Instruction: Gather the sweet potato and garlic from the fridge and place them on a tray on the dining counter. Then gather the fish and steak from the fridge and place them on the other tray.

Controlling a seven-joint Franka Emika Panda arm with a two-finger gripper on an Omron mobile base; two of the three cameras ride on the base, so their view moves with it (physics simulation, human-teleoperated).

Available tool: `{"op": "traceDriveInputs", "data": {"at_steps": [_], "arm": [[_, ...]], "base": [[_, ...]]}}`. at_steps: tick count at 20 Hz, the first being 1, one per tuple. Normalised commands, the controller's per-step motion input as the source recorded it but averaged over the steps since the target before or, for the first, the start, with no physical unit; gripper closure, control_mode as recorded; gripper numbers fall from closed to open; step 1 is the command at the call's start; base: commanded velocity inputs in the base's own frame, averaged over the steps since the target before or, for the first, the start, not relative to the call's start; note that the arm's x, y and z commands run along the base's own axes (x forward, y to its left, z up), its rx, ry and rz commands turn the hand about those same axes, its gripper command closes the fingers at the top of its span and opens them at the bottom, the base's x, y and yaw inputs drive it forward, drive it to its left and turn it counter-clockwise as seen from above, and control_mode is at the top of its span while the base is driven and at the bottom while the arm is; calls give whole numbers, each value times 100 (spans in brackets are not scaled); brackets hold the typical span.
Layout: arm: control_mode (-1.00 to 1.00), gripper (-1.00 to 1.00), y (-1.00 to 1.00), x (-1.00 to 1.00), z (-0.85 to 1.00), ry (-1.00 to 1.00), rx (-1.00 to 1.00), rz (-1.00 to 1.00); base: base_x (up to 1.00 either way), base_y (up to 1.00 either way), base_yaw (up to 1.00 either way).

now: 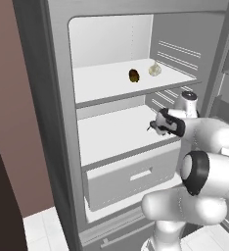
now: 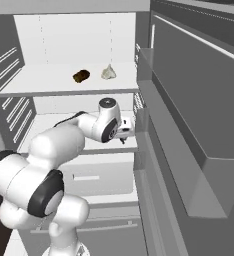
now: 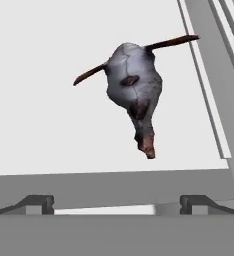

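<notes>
Fridge (image 1: 57,122) open | your fingers (image 3: 116,202) spread wide, empty, over the fish (image 3: 134,90) on the middle shelf | sweet potato (image 1: 133,75), garlic (image 1: 155,69) above

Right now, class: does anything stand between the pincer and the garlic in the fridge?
Yes. The garlic lies on the upper shelf beside the sweet potato. The open pincer is lower, over the middle shelf at its front, so the upper shelf's board stands between them.
</notes>
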Motion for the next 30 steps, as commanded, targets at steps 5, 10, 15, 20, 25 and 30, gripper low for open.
{"op": "traceDriveInputs", "data": {"at_steps": [5,10,15,20,25,30], "arm": [[-100,-100,-4,53,-20,0,0,1],[-100,-100,-11,45,-24,1,0,4],[-100,-100,-12,40,-26,2,0,4],[-100,-100,-7,39,-24,2,0,3],[-100,100,0,24,-31,4,-2,3],[-100,100,0,4,-25,2,-4,1]], "base": [[0,0,0],[0,0,0],[0,0,0],[0,0,0],[0,0,0],[0,0,0]]}}
